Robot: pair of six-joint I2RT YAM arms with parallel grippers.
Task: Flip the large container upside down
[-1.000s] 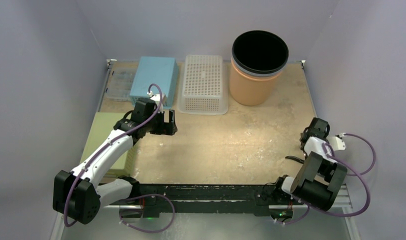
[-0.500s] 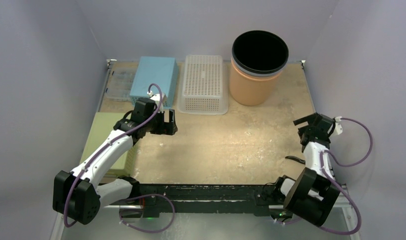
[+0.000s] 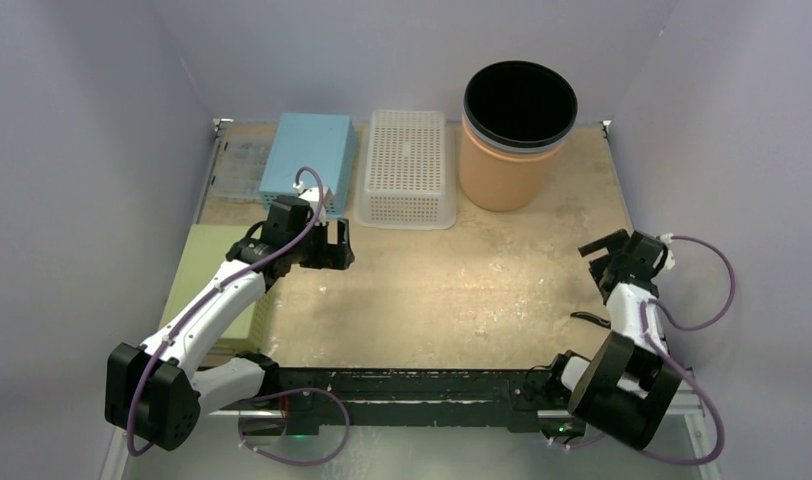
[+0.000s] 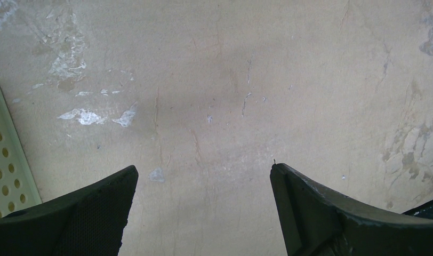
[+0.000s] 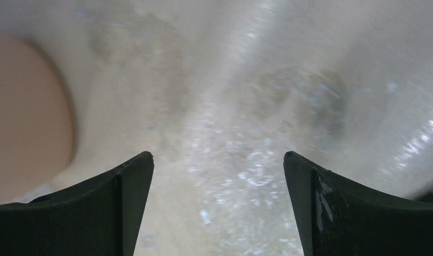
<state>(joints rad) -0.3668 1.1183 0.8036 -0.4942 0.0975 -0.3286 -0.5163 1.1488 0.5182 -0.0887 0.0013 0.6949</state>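
Note:
The large container (image 3: 510,140) is an orange bucket with a black rim. It stands upright at the back right of the table, mouth up. In the right wrist view it is an orange blur (image 5: 27,106) at the left edge. My right gripper (image 3: 604,246) hovers open near the table's right edge, well in front of the container, with only bare tabletop between its fingers (image 5: 218,156). My left gripper (image 3: 343,245) is open over the table's left middle, and nothing lies between its fingers (image 4: 203,170).
A white perforated basket (image 3: 407,168) and a blue box (image 3: 308,153) stand along the back, left of the container. A green flat block (image 3: 210,275) lies at the left edge. A pale perforated edge (image 4: 6,170) shows at the left of the left wrist view.
My right arm has unfolded, and its gripper has swung up and to the left, now pointing toward the table's middle. The left arm has not moved.

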